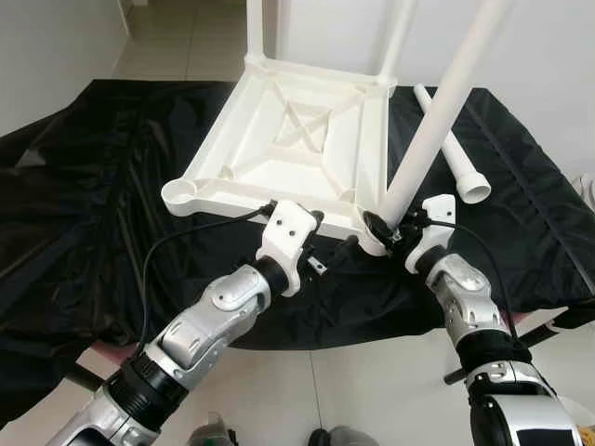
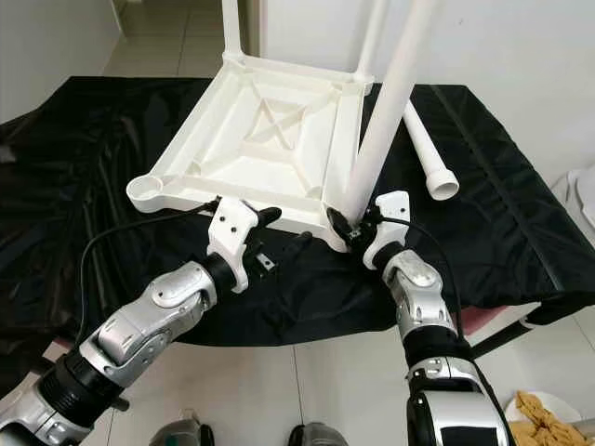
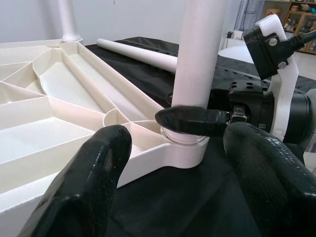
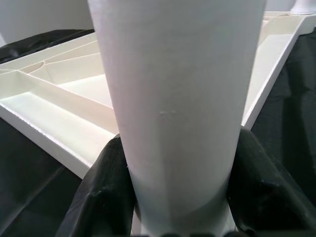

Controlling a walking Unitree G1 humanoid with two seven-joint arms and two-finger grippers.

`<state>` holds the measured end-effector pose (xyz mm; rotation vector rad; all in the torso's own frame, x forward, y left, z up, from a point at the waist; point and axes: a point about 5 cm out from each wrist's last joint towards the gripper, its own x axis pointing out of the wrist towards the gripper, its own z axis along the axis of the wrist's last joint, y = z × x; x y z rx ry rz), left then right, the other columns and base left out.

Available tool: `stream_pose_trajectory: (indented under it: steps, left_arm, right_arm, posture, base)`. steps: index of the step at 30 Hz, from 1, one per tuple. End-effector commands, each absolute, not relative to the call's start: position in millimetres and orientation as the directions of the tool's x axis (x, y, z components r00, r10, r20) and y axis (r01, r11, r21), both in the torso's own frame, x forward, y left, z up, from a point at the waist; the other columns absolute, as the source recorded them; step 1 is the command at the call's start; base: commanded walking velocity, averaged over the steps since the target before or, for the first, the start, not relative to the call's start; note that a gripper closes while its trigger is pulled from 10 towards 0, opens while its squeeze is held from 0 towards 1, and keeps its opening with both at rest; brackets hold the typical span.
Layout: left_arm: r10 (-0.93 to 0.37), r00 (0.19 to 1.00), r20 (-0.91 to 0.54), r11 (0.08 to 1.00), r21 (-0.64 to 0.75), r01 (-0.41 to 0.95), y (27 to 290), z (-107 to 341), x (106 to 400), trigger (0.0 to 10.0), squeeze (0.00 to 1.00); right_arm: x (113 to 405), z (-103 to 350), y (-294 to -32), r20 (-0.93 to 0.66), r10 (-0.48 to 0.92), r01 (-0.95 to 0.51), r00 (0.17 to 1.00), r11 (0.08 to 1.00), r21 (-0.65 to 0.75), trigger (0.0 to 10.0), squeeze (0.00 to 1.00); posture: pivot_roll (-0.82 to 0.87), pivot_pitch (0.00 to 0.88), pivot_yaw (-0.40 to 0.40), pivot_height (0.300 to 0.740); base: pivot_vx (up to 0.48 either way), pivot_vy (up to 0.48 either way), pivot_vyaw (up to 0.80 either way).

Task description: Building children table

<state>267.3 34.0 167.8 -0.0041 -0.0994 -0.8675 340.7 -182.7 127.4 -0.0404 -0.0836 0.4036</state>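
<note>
Inverted white table top (image 1: 288, 139) lies on a black cloth (image 1: 112, 186), two legs already upright at its far corners. Right gripper (image 1: 379, 226), at 5 o'clock of the top, is clamped round a white leg (image 1: 437, 111) standing in the near corner socket, apparently seated. Left gripper (image 3: 173, 163), fingers apart, hovers beside that corner. A loose leg (image 1: 453, 149) lies at 3 o'clock.

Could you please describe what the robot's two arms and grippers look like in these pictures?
Both arms are silver metal segments joined by black collars. The left gripper and the right gripper each have two long, rounded black fingers behind a white plastic wrist mount fixed with dark screws. A thin black cable loops from the left mount along the forearm; another runs down from the right mount.
</note>
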Motion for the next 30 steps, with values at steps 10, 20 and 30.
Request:
stream_pose_trajectory:
  steps: [10, 20, 30]
  left_arm:
    - [-0.911, 0.408, 0.064, 0.412, 0.060, 0.909, 24, 165, 252, 10.0, 0.00]
    - [-0.913, 0.404, 0.062, 0.408, 0.059, 0.911, 24, 164, 251, 10.0, 0.00]
    - [-0.913, 0.403, 0.063, 0.407, 0.057, 0.912, 23, 164, 251, 10.0, 0.00]
  right_arm:
    - [336, 132, -161, 0.130, 0.125, -0.139, 0.984, 0.985, 0.105, 10.0, 0.00]
    - [324, 124, -139, 0.077, -0.051, 0.039, 0.996, 0.988, 0.148, 10.0, 0.00]
    - [316, 119, -128, 0.032, -0.135, 0.129, 0.990, 0.978, 0.162, 10.0, 0.00]
  posture:
    - [0.03, 0.035, -0.037, 0.740]
    - [0.03, 0.031, -0.040, 0.740]
    - [0.02, 0.030, -0.040, 0.740]
  base:
    - [0.000, 0.000, 0.00]
    - [0.000, 0.000, 0.00]
    - [0.000, 0.000, 0.00]
